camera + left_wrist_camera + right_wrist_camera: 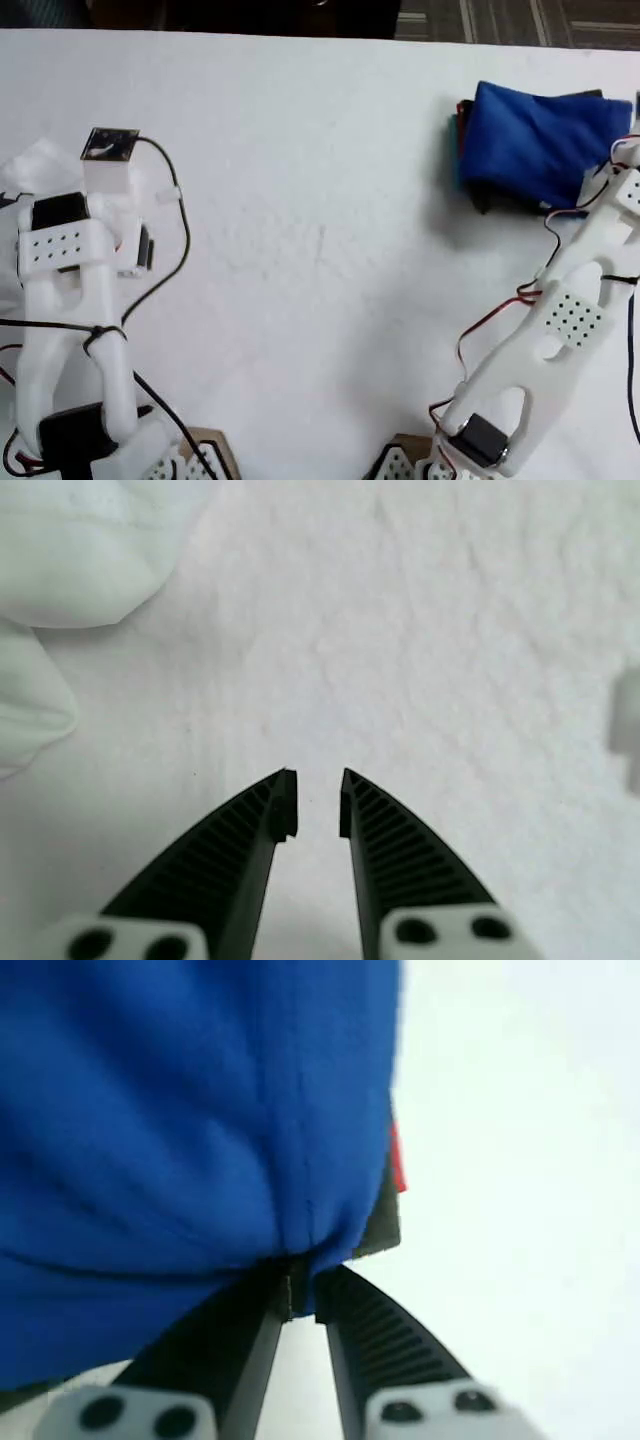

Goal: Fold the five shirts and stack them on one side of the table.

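The high view gives my pose. My left arm (62, 300) stands well apart from the stack (470, 130), across the white table (320, 250). It is bent over, with its wrist camera uppermost. The left wrist view gives the jaws: my left pincer (315, 805) points down at the table's white surface, jaws a little apart and gripping nothing. A crumpled white cloth (30, 165) lies on the far side of that arm from the stack (the wrist view catches it too, off to one side of the fingers and apart from them).

My right arm (560, 330) stretches from the table's front edge up to the stack. Its wrist leans over the corner of the blue shirt (540, 135), which lies folded on top. Up close in the right wrist view, my right pincer (303, 1295) is closed on a fold at the blue shirt's edge, and the fabric gathers down into the tips. Under the blue that view shows a dark layer (382, 1225) and a sliver of red (397, 1165). From above, dark and red edges peep out on the side of the stack that faces my left arm.
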Robot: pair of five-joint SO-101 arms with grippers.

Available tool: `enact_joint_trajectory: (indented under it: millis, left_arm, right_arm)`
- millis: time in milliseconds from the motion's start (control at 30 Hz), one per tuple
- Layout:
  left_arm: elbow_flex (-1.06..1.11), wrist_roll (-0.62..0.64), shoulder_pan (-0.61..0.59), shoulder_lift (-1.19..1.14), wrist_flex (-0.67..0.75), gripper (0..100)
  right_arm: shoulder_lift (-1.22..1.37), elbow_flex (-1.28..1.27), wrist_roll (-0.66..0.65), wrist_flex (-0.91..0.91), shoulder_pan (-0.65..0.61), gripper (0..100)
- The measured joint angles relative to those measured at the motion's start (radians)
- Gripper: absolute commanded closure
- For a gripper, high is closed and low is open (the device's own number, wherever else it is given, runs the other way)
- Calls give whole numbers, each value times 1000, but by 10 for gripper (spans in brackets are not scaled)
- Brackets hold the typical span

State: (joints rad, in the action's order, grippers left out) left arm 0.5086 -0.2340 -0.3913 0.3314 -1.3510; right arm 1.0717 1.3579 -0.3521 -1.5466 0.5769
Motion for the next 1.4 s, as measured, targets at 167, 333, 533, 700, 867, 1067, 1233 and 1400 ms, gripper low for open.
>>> enact_joint_trajectory:
  millis: [167, 333, 533, 700, 867, 1067, 1233, 1400]
  left_arm:
    - [0, 0, 0, 0, 0, 900]
    - [0, 0, 0, 0, 0, 900]
    - [0, 0, 0, 0, 0, 900]
    - [-75, 0, 2, 0, -63, 900]
    - [-255, -43, -92, 0, -187, 898]
    - [-367, -227, -334, 0, -160, 898]
    - [-402, -341, -529, -72, -68, 864]
    - [-555, -371, -663, -330, -40, 769]
  right_arm:
    - [-9, 0, 0, 78, 0, 930]
    - [-9, 0, 0, 87, 0, 810]
    - [-35, 11, 2, 87, 0, 808]
    - [-143, 92, 6, -2, 0, 808]
    - [-252, 169, 6, -137, -35, 808]
    - [-327, 172, 6, -199, -89, 808]
    - [-417, 87, 6, -199, -140, 808]
    - [-606, -201, 6, -203, -250, 808]
